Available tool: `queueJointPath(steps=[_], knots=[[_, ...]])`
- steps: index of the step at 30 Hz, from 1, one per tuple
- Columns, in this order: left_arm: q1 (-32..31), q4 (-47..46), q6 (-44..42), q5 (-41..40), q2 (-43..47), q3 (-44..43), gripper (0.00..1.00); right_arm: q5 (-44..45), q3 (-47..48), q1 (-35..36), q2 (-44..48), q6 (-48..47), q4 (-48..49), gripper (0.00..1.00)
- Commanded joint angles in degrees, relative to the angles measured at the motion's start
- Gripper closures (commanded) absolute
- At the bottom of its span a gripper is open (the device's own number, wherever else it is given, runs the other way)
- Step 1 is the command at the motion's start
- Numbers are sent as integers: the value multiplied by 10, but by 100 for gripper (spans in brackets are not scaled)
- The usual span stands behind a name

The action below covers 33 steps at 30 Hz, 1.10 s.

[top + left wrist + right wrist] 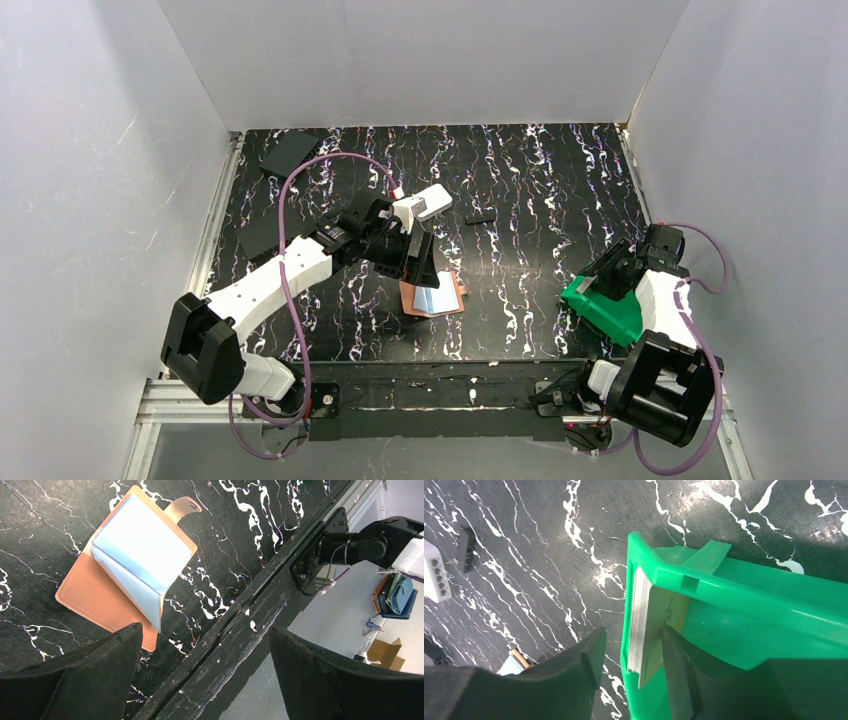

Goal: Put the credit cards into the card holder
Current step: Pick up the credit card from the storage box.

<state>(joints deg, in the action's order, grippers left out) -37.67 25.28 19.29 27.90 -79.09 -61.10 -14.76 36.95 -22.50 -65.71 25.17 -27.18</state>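
Observation:
The card holder (125, 565) lies open on the black marbled table, orange-brown leather with light-blue inner panels and its snap tab pointing right. It also shows in the top view (432, 297). My left gripper (205, 650) is open and empty. It hangs well above the holder. A stack of credit cards (640, 615) stands on edge against the inner wall of the green bin (744, 600). My right gripper (633, 632) is closing and straddles that wall. One finger (574, 670) is outside the bin and the other (679, 675) is inside, against the outermost card.
A white rounded box (425, 203) and a small black piece (481, 216) lie behind the holder. Dark flat sheets (288, 152) lie at the far left. The green bin (605, 305) sits at the near right. White walls close in on three sides. The table's front rail (240, 630) is near.

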Motion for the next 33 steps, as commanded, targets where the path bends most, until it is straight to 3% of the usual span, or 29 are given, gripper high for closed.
queueJointPath(steps=[1, 7, 25, 33], knots=[[1, -2, -5, 11, 13, 7, 4, -12, 15, -3, 25, 6, 1, 49], [1, -2, -5, 11, 15, 9, 4, -7, 15, -3, 36, 8, -2, 57], [1, -5, -3, 16, 14, 10, 4, 28, 37, -3, 44, 26, -58, 95], [1, -7, -3, 20, 14, 11, 3, 51, 86, -3, 44, 29, -113, 99]])
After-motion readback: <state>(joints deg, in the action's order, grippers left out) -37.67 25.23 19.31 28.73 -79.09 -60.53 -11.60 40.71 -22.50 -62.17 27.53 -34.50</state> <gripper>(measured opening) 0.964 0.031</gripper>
